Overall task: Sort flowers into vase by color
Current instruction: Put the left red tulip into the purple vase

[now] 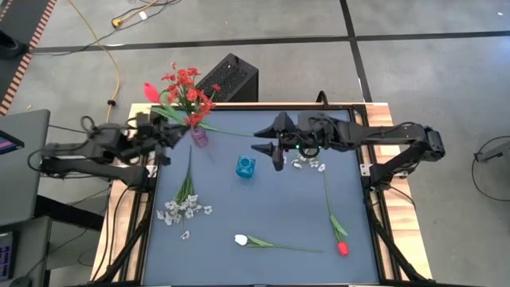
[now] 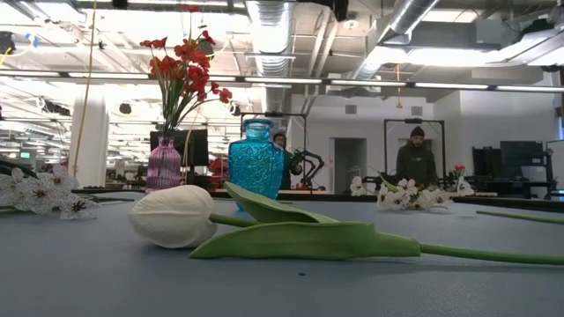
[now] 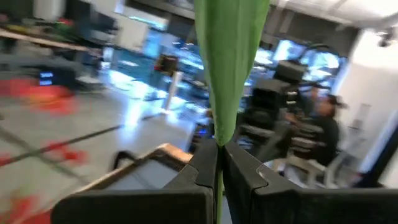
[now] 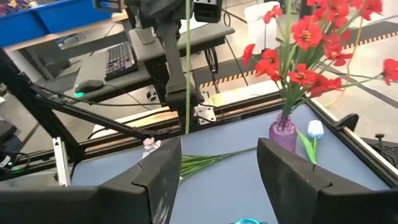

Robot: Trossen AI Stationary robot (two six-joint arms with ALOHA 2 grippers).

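**Flower-sorting table: contents and gripper positions**

Red tulip bud on a long green stem (image 1: pixel 150 90): held at the upper left of the high view, beside the pink vase; its stem is pinched between the closed fingers of the left gripper (image 3: pixel 219 163).

Red clustered sprays (image 1: pixel 186 89): stood in the small pink glass vase (image 1: pixel 199 135) at upper left.

Teal glass vase (image 1: pixel 245 167): placed centre, no flowers seen in it.

White blossom spray (image 1: pixel 182 208): laid at lower left. A second white spray (image 1: pixel 307 163) is laid just right of centre.

White tulip bud (image 1: pixel 241 239): laid bottom centre.

Second red tulip bud (image 1: pixel 343 248): laid lower right.

Right gripper (image 1: pixel 268 149): positioned just right of the teal vase, fingers spread apart, nothing held.
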